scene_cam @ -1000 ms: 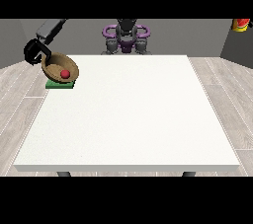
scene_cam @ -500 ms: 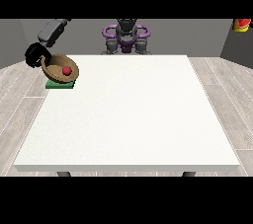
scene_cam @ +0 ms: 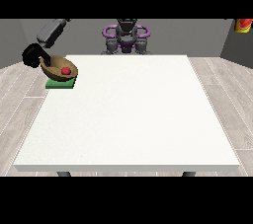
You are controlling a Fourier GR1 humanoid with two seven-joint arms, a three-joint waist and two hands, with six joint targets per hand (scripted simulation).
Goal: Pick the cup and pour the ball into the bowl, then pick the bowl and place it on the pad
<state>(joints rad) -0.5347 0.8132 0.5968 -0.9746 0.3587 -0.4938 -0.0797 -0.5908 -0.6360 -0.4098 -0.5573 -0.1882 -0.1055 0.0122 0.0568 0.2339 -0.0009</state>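
The place looked like a bare test room or robot lab. A large white bench (scene_cam: 128,114) filled most of the view and stood on a floor (scene_cam: 232,99) of pale grey wood-look planks. Behind the bench sat a humanoid robot (scene_cam: 126,36) against plain dark grey walls (scene_cam: 197,35). A red and yellow thing (scene_cam: 244,24) showed in the far corner, right of the bench; what it was could not be told.

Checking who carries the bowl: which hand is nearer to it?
The right hand. It shows at the view's left, at the rim of the bowl, which holds the red ball above the green pad. A bit of the left hand shows at the view's right.
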